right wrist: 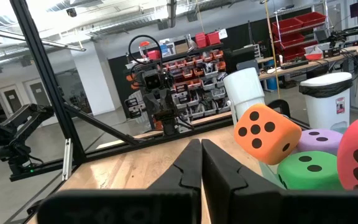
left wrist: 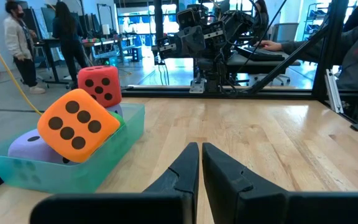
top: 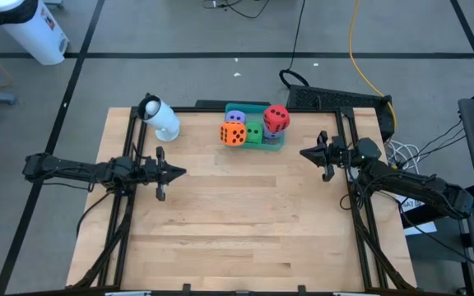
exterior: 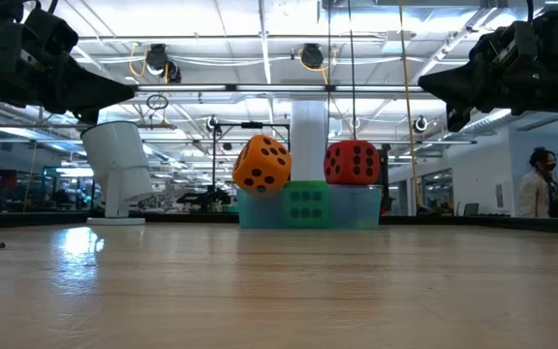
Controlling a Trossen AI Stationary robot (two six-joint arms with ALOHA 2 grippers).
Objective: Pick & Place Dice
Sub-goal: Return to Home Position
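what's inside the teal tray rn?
Visible in the tray: orange die, red die, green die, two purple dice. The purple die under the red die is partly covered.

Your L arm (top: 81, 169) reaches in level from its side, L hand (top: 181, 172) pinched closed; R arm (top: 403, 186) mirrors it, R hand (top: 304, 153) closed too.
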